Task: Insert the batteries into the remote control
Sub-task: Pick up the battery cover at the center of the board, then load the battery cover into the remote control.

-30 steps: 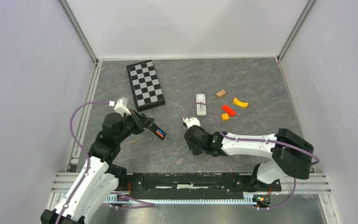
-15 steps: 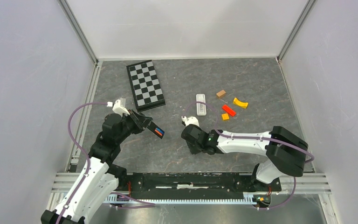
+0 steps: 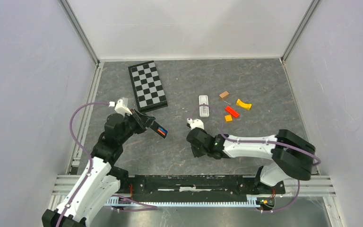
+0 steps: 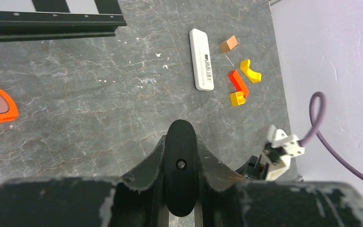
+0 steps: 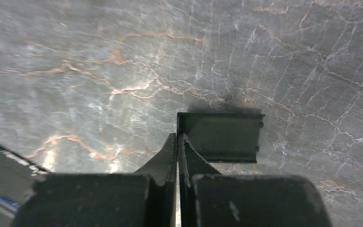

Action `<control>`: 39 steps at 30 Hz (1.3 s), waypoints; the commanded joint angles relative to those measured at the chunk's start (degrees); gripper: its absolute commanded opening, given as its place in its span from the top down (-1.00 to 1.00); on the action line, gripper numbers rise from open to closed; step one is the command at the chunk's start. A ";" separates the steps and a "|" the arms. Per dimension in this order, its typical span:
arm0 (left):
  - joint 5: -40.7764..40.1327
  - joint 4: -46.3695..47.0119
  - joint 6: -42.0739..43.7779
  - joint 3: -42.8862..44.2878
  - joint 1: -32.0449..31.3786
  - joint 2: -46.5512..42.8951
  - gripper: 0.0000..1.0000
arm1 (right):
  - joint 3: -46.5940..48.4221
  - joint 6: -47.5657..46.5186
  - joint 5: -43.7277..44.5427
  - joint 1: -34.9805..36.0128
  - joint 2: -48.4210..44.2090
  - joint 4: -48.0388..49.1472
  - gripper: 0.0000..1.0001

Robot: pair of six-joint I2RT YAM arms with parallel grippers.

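Left claw [image 4: 181, 143]: clamps slim black plastic remote control [image 4: 181, 168].
Right claw [image 5: 177, 138]: closed at thin dark plate [image 5: 222, 139] edge; hold unclear.
Handling: remote likely light, stiff, slick; grip its sides.

Bright even light; glare streaks the table [image 5: 99, 94], possibly slightly blurred.

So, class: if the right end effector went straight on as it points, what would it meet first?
Probably the grey table just below: the right end effector points down at it, tips at the edge of a flat black plate.
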 commanded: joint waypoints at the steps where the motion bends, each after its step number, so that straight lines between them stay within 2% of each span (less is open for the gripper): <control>1: 3.94 8.44 -2.20 0.36 -0.22 2.75 0.96 | -4.19 2.08 -0.06 -1.56 -9.58 11.27 1.00; 6: 9.03 19.28 -9.26 -1.82 -0.21 6.30 0.96 | -9.53 5.07 -4.74 -6.19 -21.12 25.62 1.00; 11: 11.91 35.89 -21.80 -5.70 -0.17 9.90 0.96 | -10.13 8.32 -7.00 -9.18 -28.79 38.07 1.00; 15: 11.39 47.52 -31.27 -7.40 -0.22 12.48 0.96 | -7.47 13.57 -9.06 -10.07 -28.72 46.25 1.00; 20: 9.84 57.51 -39.20 -7.39 -0.22 15.45 0.96 | -5.69 26.69 -13.39 -12.01 -23.76 58.20 1.00; 23: 8.48 59.48 -40.66 -6.65 -0.22 16.78 0.96 | -2.99 32.94 -14.85 -12.26 -19.17 62.46 1.00; 29: 7.79 60.31 -41.25 -5.04 -0.21 19.64 0.96 | 0.21 39.29 -17.36 -12.24 -12.71 70.17 1.00; 39: 6.71 63.05 -45.52 -5.36 -0.20 20.74 0.96 | -1.17 41.13 -15.70 -12.23 -13.67 66.67 1.00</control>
